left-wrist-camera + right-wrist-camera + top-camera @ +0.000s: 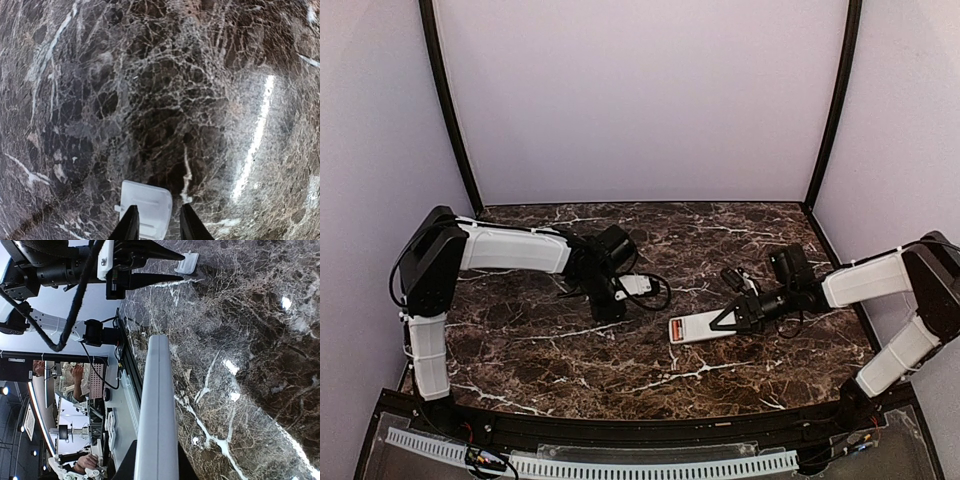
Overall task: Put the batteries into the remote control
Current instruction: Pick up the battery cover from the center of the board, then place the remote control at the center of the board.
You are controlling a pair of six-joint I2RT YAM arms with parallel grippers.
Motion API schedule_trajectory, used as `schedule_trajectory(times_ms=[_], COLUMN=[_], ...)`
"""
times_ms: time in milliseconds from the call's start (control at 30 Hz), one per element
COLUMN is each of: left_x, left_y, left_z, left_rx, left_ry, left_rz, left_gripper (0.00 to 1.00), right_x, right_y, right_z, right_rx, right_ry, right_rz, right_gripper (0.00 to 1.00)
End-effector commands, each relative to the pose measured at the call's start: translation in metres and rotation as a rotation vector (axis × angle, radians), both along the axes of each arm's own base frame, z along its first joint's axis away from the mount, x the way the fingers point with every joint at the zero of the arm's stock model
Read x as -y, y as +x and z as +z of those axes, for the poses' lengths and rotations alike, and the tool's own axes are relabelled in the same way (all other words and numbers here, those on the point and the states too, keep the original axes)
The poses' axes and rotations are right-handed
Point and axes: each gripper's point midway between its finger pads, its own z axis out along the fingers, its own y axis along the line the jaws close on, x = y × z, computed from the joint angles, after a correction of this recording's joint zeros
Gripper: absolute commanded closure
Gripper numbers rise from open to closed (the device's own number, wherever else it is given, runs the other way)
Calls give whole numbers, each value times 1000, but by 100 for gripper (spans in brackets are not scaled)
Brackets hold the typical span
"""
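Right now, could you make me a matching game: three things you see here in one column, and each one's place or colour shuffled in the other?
1 remote control
2 small white plastic piece
3 table

A dark marble with white veins
B clamped in the right jaws
C at the tips of the left jaws

Pairs: 1-B, 2-C, 3-A

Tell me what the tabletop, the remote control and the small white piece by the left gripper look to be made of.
Tabletop: dark brown polished stone or a marble-look laminate, judging by the white veins and glare streaks.
Remote control: matte light-grey plastic, with a smooth moulded back and a fine line running along it.
Small white piece: thin moulded plastic, seemingly a little translucent, with rounded corners.
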Motion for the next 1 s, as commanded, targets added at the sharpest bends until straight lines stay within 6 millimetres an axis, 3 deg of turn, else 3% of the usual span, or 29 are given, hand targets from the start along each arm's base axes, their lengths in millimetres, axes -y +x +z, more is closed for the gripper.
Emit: schedule_trajectory(times_ms=[0,200,600,767,967], left_x=[2,-3,-12,-11,0], left_y=[-11,-12,0,0,1], left_z=[0,-8,-10,-2,27], left_rx=[-78,-90,-98,-109,-97], left_ry=[-23,-7,-1,-7,-107], left_rz=[-25,-18,37,44,67], left_gripper=[69,69,98,100,100], right_x=[-18,-34,-54,-55,-50], right_y=[6,2,1,0,-5], right_z=[2,-13,-39,-50,-59], right_rx=[61,32,-10,-34,-58], right_ry=[22,16,-12,-43,-86], right_rz=[42,76,88,82,71], right_gripper=[100,100,94,80,57])
